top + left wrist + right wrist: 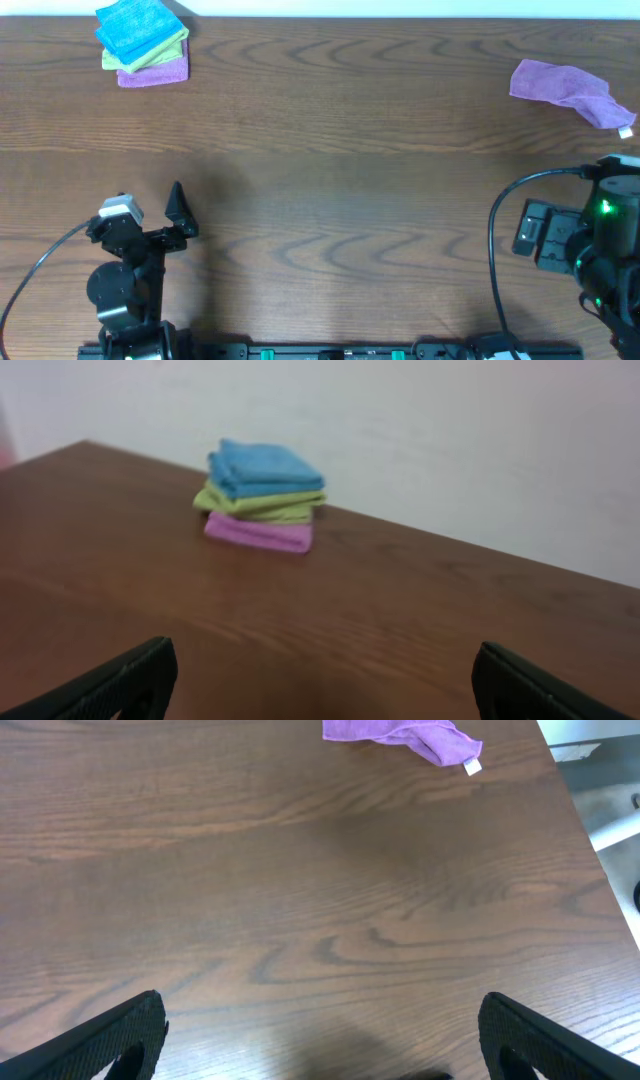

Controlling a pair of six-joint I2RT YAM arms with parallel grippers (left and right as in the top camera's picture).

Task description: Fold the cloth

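Observation:
The sky-blue cloth (138,24) lies folded on top of a stack at the table's far left corner. It also shows in the left wrist view (262,468), far ahead of the fingers. My left gripper (183,214) is open and empty near the front left, well short of the stack; its fingertips (320,690) frame bare wood. My right gripper (532,232) is open and empty at the front right, and its fingers (320,1040) are over bare wood.
Under the blue cloth lie a folded lime-green cloth (150,52) and a folded purple cloth (155,72). A crumpled purple cloth (565,85) with a white tag lies at the far right, also in the right wrist view (400,734). The table's right edge (590,860) is close.

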